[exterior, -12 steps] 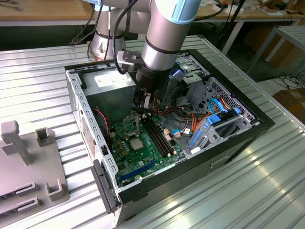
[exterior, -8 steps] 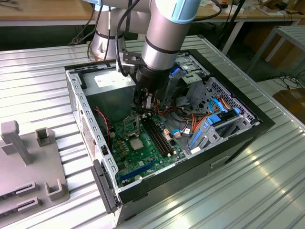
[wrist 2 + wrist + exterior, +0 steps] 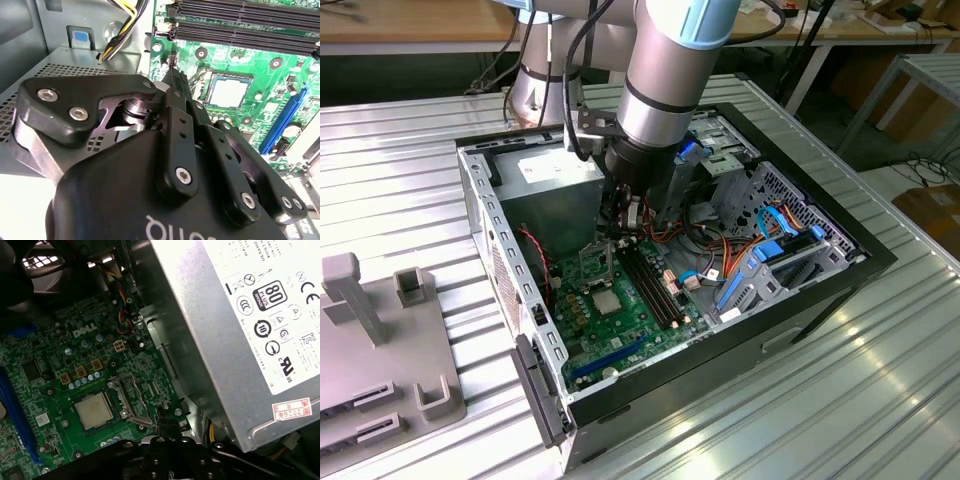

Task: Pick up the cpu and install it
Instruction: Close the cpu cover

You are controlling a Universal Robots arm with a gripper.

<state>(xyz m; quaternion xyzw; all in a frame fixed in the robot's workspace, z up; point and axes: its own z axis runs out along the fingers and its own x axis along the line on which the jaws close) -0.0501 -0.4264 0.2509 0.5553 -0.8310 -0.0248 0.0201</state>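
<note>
Apparently the cpu [image 3: 93,410] already sits in its socket on the green motherboard [image 3: 650,320], while the gripper [image 3: 175,82], clenched and empty, hangs just beside it by the raised socket frame [image 3: 132,402].

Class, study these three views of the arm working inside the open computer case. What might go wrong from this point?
1. The cpu lies in its socket while the load frame stands open beside it; a knock might shift the chip.
2. The tool hangs low over the motherboard, close to that frame, so it might scrape nearby parts.
3. Cables and the power supply crowd the arm.
</note>
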